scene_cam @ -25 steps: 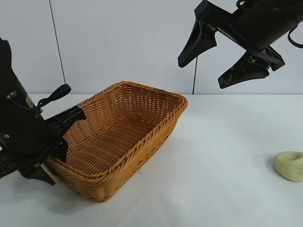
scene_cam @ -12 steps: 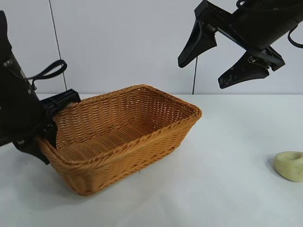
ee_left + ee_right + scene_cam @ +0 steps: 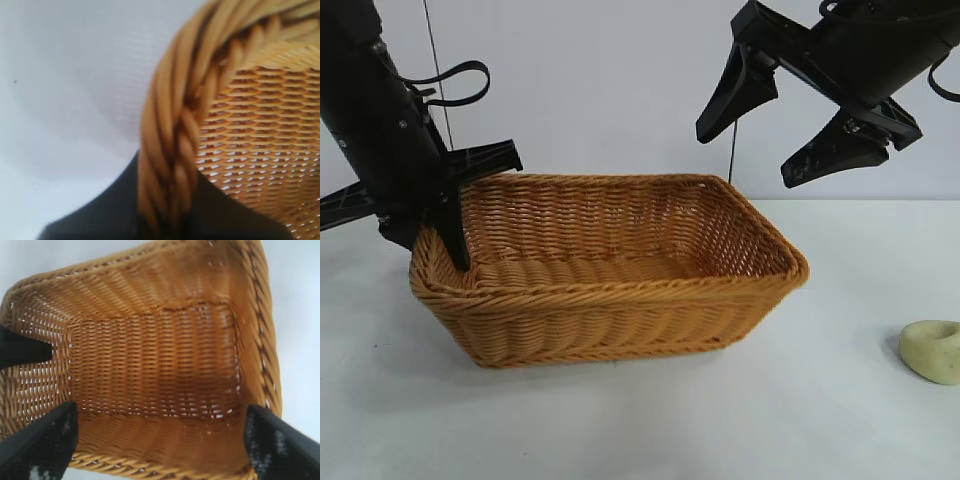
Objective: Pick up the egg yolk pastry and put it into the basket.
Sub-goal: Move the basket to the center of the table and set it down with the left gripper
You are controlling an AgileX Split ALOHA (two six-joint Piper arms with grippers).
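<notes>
Egg yolk pastry point(image 3: 932, 351), a small pale yellow round puck, is sitting on the white table point(image 3: 800, 420) well apart from the big orange-brown woven wicker basket point(image 3: 620, 300), whose rim the left gripper point(image 3: 445, 235) is pinching (the right gripper point(image 3: 760, 140) is hanging wide above).

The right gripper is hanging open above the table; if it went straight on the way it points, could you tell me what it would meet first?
Most likely the basket: the right gripper looks straight down into its empty woven floor, framed between its open fingers. Depth is hard to judge.
</notes>
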